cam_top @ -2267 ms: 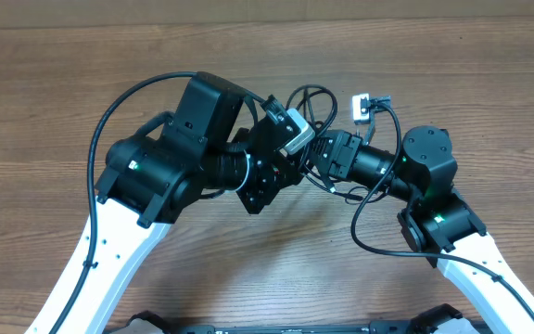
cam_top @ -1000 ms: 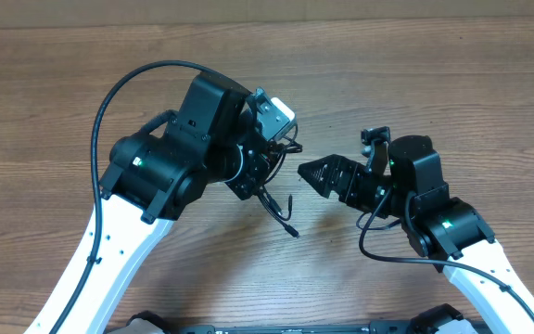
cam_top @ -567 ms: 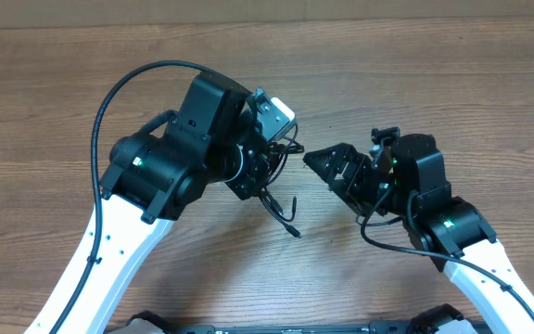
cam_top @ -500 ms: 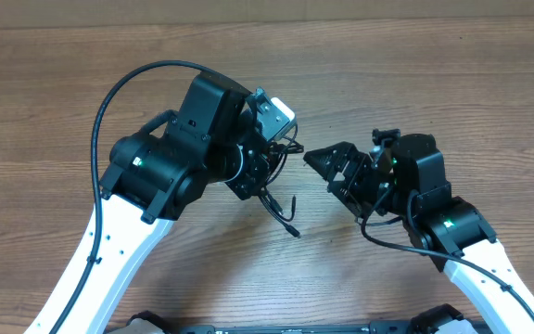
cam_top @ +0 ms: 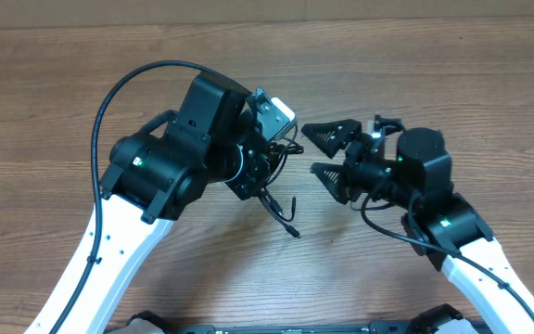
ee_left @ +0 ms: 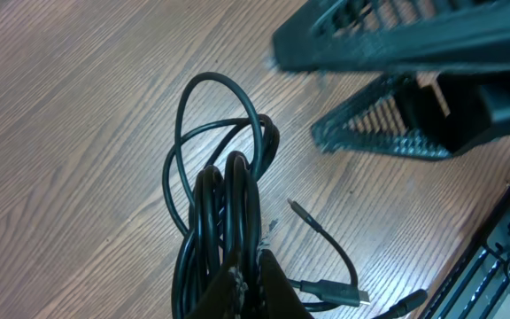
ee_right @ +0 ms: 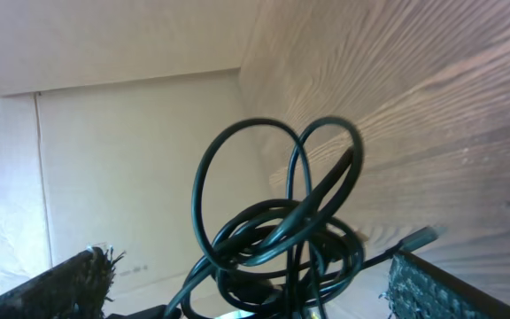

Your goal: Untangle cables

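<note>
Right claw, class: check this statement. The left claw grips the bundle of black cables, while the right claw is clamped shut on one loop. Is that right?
Not quite. The right claw is not clamped on a loop: its jaws stand wide open, holding nothing, as the overhead view shows. The left claw does grip the bundle of black cables.

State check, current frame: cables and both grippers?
cables: tangled in one looped bundle, several plug ends trailing loose
left gripper: shut, pinching the cables
right gripper: open, holding nothing, jaws facing the bundle
</note>
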Controlling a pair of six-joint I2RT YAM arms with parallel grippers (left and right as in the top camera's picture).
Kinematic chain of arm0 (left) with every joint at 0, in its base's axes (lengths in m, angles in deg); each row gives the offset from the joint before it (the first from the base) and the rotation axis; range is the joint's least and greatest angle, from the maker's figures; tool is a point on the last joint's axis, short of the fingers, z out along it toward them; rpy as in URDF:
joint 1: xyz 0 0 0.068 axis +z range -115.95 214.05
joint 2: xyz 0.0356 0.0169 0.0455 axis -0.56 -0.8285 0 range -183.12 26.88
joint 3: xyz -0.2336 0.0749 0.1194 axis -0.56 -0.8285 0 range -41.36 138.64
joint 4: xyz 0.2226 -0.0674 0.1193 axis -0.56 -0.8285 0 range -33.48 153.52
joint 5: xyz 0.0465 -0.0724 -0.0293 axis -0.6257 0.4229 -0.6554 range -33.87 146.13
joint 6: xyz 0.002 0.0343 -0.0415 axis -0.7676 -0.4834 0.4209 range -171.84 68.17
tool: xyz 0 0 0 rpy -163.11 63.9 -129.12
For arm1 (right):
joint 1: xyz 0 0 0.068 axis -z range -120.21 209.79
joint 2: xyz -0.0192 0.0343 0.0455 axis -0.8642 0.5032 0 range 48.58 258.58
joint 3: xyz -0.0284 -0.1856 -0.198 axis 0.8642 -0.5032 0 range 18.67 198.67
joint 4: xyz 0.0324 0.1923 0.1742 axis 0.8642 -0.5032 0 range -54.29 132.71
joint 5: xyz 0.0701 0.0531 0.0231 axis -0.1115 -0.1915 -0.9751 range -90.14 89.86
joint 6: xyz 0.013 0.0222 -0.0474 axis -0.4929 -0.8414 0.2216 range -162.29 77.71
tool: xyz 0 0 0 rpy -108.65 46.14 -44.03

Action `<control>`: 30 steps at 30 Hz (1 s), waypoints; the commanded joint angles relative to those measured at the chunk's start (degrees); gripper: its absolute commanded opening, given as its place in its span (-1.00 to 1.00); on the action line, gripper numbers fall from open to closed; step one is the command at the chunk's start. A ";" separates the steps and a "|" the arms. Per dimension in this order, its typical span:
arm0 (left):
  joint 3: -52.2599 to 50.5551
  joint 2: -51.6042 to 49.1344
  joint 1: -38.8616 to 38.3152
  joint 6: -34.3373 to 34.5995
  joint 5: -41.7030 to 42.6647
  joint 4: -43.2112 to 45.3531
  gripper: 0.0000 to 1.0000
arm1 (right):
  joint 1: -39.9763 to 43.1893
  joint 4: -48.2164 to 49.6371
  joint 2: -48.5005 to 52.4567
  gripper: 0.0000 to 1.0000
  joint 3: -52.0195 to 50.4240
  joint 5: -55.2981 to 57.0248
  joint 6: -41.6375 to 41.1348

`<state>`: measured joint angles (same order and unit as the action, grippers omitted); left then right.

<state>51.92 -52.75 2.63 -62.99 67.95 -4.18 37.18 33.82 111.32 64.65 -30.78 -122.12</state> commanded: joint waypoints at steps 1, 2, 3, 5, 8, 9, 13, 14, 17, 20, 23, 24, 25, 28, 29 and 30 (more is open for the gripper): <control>1.33 0.90 0.00 -1.29 1.33 0.48 -0.92 | -1.90 1.31 3.34 0.93 0.63 0.35 -2.67; 1.33 0.90 0.00 -1.29 1.33 0.48 -0.92 | -2.32 1.95 4.42 0.91 0.63 0.44 -2.67; 1.33 0.90 0.00 -1.29 1.36 0.48 -0.91 | -2.60 2.67 5.51 0.87 0.63 0.57 -2.67; 1.33 0.90 0.00 -1.29 1.36 0.48 -0.92 | -2.91 4.57 7.67 0.79 0.63 0.50 -2.67; 1.33 0.90 0.00 -1.29 1.66 0.42 -0.92 | -2.89 8.15 10.36 0.47 0.63 0.52 -2.69; 1.33 0.90 0.00 -1.29 1.86 0.42 -0.92 | -2.89 9.44 10.99 0.22 0.63 0.50 -2.69; 1.33 0.90 0.00 -1.29 1.97 0.24 -0.92 | -2.89 12.37 11.72 -0.70 0.63 0.61 -2.67; 1.33 0.90 0.00 -1.27 1.97 0.13 -0.91 | -2.78 12.79 11.69 -0.86 0.63 0.76 -2.67; 1.33 0.90 0.00 -1.27 1.97 0.02 -0.91 | -2.73 13.75 11.69 -0.92 0.63 0.76 -2.67; 1.33 0.90 0.00 -1.25 1.97 -0.04 -0.91 | -2.67 15.04 11.69 -0.92 0.63 0.85 -2.62; 1.33 0.90 0.00 -1.03 1.86 -0.48 -0.92 | -2.10 17.16 11.69 -0.92 0.63 0.98 0.39; 1.33 0.90 0.00 -1.05 1.62 -0.90 -0.92 | -1.84 17.68 11.69 -0.92 0.63 0.98 2.29; 1.33 0.90 0.00 -1.03 1.18 -1.29 -0.90 | -1.46 17.84 11.67 -0.92 0.63 0.98 4.09; 1.33 0.90 0.00 -1.03 -0.50 -2.62 -0.45 | -0.22 17.84 11.65 -0.92 0.63 0.90 8.09; 1.33 0.90 0.00 -1.03 -0.85 -3.02 -0.12 | 0.22 17.97 11.65 -0.92 0.63 0.74 9.16; 1.33 0.90 0.00 -1.05 -0.90 -3.21 0.10 | 0.68 18.36 11.65 -0.92 0.63 0.22 10.40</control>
<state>51.92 -52.75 2.63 -63.58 67.84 -7.04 36.63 51.11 123.12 64.62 -30.19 -117.12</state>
